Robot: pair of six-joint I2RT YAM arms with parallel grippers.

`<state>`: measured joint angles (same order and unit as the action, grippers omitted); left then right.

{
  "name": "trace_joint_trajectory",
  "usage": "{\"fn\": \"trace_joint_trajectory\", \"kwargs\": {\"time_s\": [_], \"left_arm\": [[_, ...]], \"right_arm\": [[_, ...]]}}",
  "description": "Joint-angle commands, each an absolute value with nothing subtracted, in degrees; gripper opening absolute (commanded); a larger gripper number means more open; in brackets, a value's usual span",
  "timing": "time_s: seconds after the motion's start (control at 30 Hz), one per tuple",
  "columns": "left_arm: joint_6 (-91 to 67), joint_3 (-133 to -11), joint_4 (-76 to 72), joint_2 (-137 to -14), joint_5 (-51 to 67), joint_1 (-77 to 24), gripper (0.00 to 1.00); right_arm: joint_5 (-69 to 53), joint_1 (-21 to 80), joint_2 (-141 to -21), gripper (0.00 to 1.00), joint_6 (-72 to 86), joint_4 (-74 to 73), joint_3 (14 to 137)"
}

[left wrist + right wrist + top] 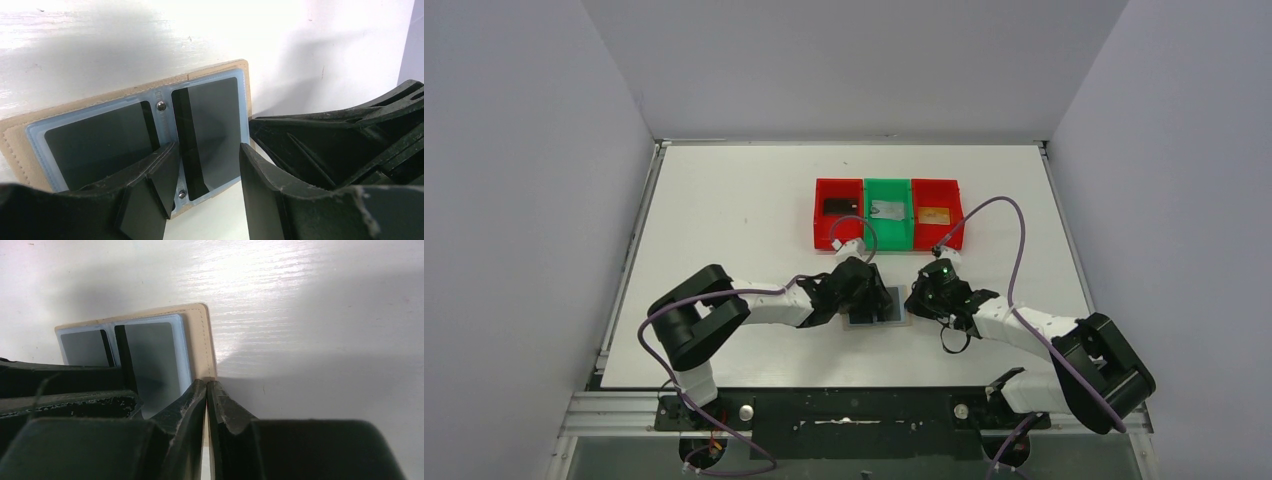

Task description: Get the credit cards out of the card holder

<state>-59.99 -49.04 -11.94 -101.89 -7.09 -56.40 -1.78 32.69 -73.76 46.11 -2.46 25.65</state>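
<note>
The card holder (886, 312) lies open and flat on the table, tan outside with a pale blue lining (35, 135). Its right sleeve holds a grey card with a black stripe (212, 120); the left sleeve holds a dark card (97, 145). My left gripper (207, 155) is open, its fingers astride the right sleeve's near end, one finger (155, 175) over the riveted spine. My right gripper (206, 383) is shut, its tips on the holder's tan right edge (200, 335). Further credit cards lie in the bins: black (837, 205), silver-grey (887, 209) and gold-orange (934, 214).
Three bins stand in a row behind the holder: red (838, 240), green (888, 240) and red (950, 232). White walls enclose the table on three sides. The two arms converge at the table's middle, their purple cables looping above them.
</note>
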Motion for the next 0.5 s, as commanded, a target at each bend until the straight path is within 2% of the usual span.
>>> {"fn": "trace_joint_trajectory", "kwargs": {"time_s": [0.0,0.17,0.3,0.47], "left_arm": [[-60.7,-48.1,-13.4,-103.2,-7.2,-56.1,0.47],[-60.8,-46.9,-15.6,-102.7,-7.0,-56.1,0.47],[-61.1,-45.7,-16.5,-101.6,-7.4,-56.0,0.47],[-61.3,-44.2,-18.9,-101.2,-6.0,-55.4,0.47]], "right_arm": [[-0.8,32.8,-74.8,0.12,43.5,-5.7,24.2],[-0.6,32.7,-68.7,0.21,40.8,-8.5,27.5],[-2.8,32.6,-65.8,0.23,39.9,-8.4,29.6],[-8.3,32.6,-67.7,0.24,40.0,-4.3,30.4]]}}
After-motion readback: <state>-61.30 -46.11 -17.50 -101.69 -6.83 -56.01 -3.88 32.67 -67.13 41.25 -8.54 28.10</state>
